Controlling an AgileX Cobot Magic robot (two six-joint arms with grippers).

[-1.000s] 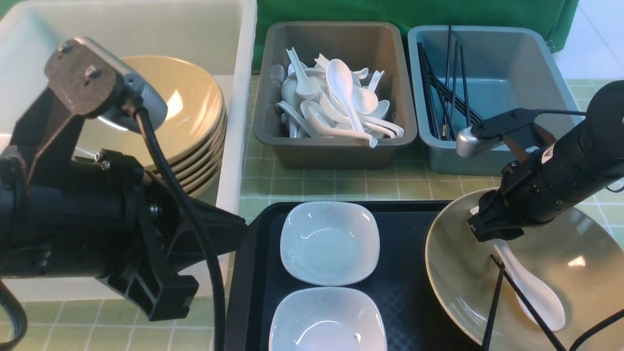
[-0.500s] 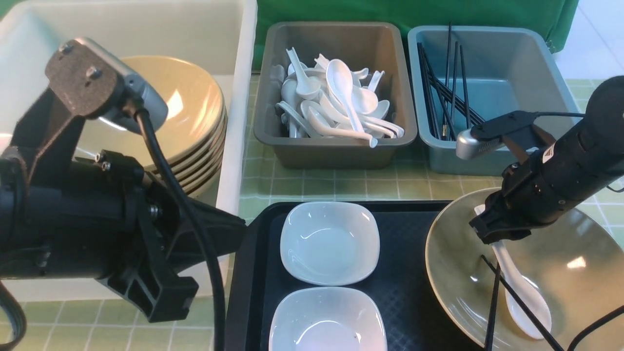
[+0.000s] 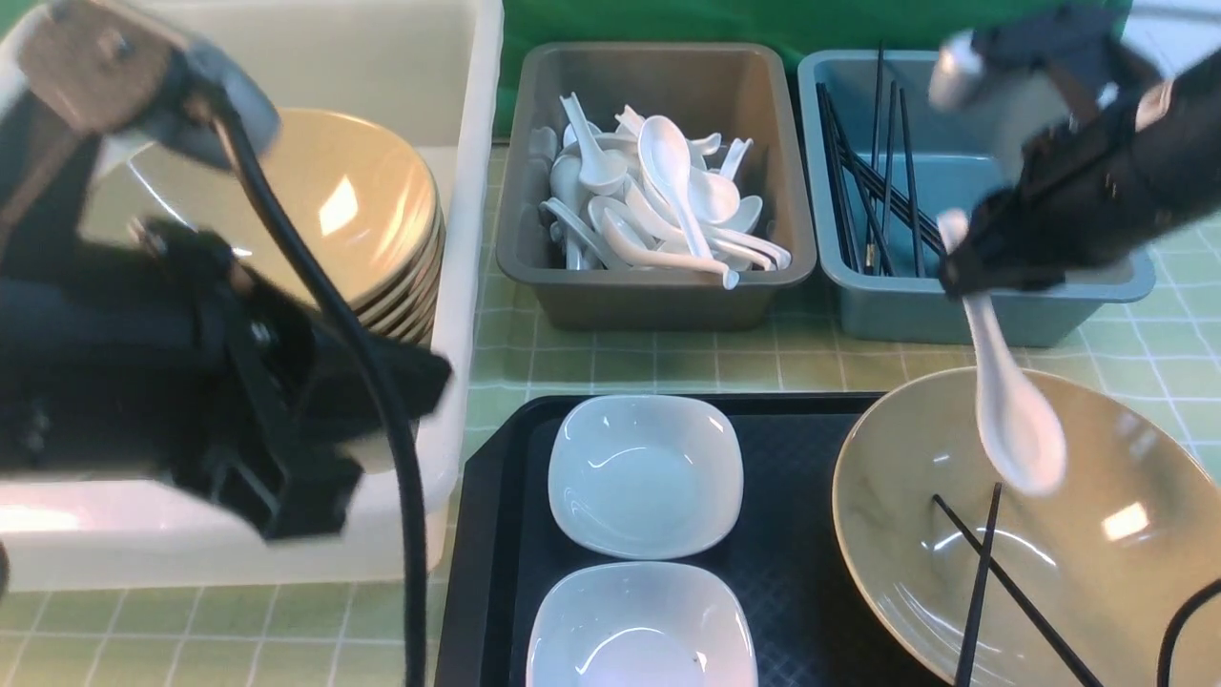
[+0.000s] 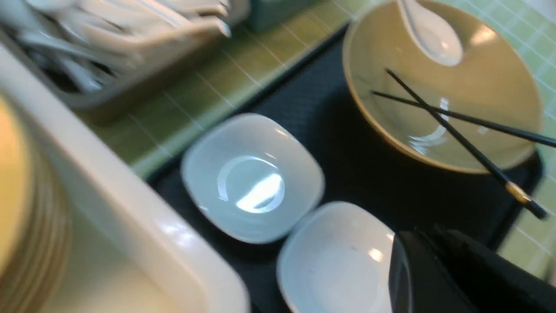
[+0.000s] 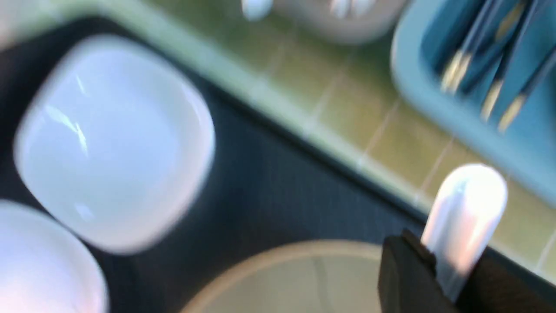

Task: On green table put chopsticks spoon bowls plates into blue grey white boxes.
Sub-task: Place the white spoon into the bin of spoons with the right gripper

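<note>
Item in transit: one white spoon (image 3: 1011,420), its handle tip being pinched in the right gripper (image 3: 963,258). It is hanging scoop-down over the far rim of the olive bowl (image 3: 897,515), just in front of the blue box (image 3: 954,320).

Hazard, as I'm judging it: the grip is sitting at the very end of a glossy handle. The spoon could be swinging or sliding loose on the way to the grey box (image 3: 658,296), falling onto the bowl or into the wrong box.

Counting, near to far:
- White dishes: two, lying one behind the other (image 3: 641,630) (image 3: 646,475) on the black tray (image 3: 792,572).
- Olive bowl: one, with a loose pair of chopsticks (image 3: 1011,580) crossing inside it.
- Left gripper (image 3: 420,377): fingers pressed together, carrying nothing, hovering beside the white box (image 3: 467,239).
- Stacked plates (image 3: 362,219): roughly five, sitting in the white box.
- Spoon heap (image 3: 658,210) in the grey box and stored chopsticks (image 3: 863,200) in the blue box — both too tangled for me to count.
</note>
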